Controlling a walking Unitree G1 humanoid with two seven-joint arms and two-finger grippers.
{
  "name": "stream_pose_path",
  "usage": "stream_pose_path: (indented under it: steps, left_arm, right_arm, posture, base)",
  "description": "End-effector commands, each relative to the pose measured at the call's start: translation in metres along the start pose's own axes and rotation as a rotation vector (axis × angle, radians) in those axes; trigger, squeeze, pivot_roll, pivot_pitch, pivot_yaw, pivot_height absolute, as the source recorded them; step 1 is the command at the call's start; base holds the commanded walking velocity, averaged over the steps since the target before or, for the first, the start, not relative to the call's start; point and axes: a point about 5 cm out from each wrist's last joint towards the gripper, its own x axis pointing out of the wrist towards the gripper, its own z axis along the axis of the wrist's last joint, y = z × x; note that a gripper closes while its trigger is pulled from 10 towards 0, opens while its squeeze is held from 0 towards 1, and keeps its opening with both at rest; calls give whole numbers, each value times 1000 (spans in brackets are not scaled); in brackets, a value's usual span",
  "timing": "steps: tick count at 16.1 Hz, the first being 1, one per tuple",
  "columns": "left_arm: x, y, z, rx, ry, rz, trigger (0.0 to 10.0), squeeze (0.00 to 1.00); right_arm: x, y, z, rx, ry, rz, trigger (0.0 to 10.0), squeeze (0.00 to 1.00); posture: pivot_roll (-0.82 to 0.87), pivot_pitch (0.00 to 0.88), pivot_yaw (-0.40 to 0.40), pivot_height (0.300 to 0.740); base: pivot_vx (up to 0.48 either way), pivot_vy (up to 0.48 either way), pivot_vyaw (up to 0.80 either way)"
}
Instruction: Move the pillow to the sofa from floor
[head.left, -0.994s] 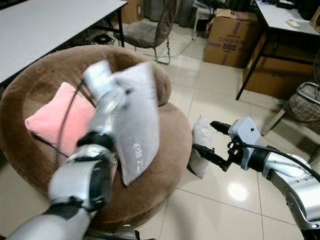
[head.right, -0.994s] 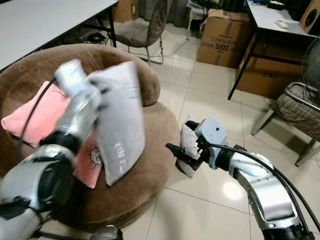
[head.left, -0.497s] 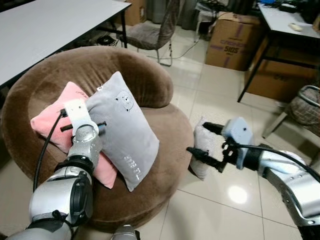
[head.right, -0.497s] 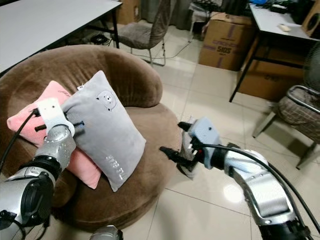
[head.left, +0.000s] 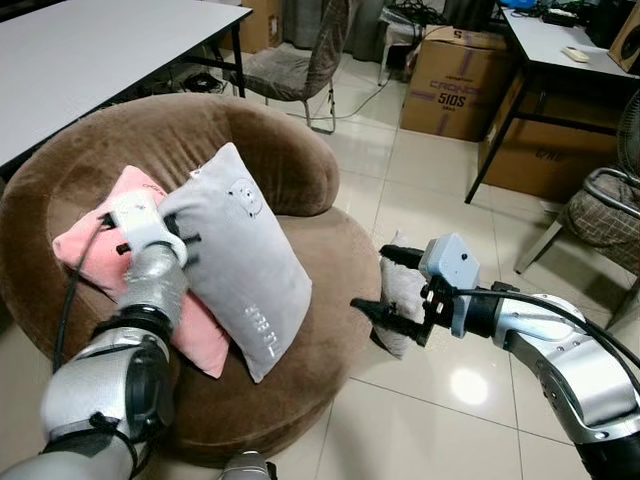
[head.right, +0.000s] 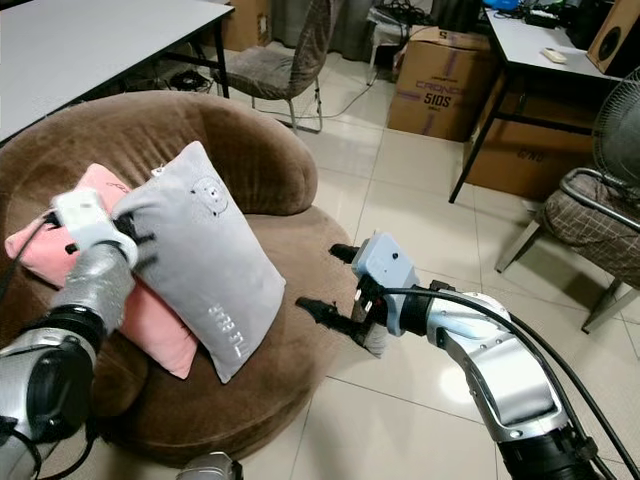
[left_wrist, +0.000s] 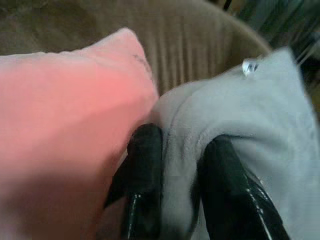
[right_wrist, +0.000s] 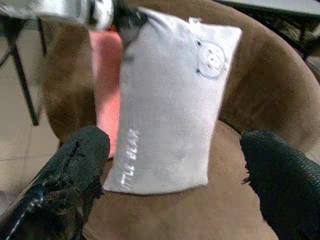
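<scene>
On the brown sofa (head.left: 300, 180), the left gripper (head.left: 178, 245) pinches the grey pillow (head.left: 245, 260) beside a pink pillow (head.left: 95, 235); the right gripper (head.left: 385, 285) hovers spread wide.

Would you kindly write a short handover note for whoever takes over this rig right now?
Left gripper: fingers shut on the edge of the grey rectangular bear-print pillow.
Right gripper: open, held out beside the round brown sofa.
Done: grey pillow lies on the sofa seat, leaning on the pink pillow.
Left: release the grey pillow. A small grey pillow sits on the tiled floor by the sofa, behind the right fingers; it likely goes next.
</scene>
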Motion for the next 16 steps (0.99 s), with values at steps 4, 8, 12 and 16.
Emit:
stream_pose_path:
  steps: [4,8,12,16]
  left_arm:
    - [-4,23,30,-80,-238,-57,10000,1000]
    - [-36,21,49,69,-415,-255,10000,1000]
    - [-86,9,42,231,-472,-330,10000,902]
    - [-116,-4,15,351,-420,-375,10000,839]
  right_arm:
    - [-3,-11,9,-20,-43,-80,10000,0]
    - [-3,-13,14,3,-100,-188,10000,0]
    - [-7,-21,7,113,-148,-522,10000,0]
    - [-10,-16,-13,198,-91,-705,10000,0]
  posture:
    - [60,0,-40,740]
    - [75,0,-47,740]
    - [91,0,-64,740]
    - [101,0,-65,740]
  base:
    - [0,0,0]
    - [0,0,0]
    - [0,-105,0]
    - [0,-465,0]
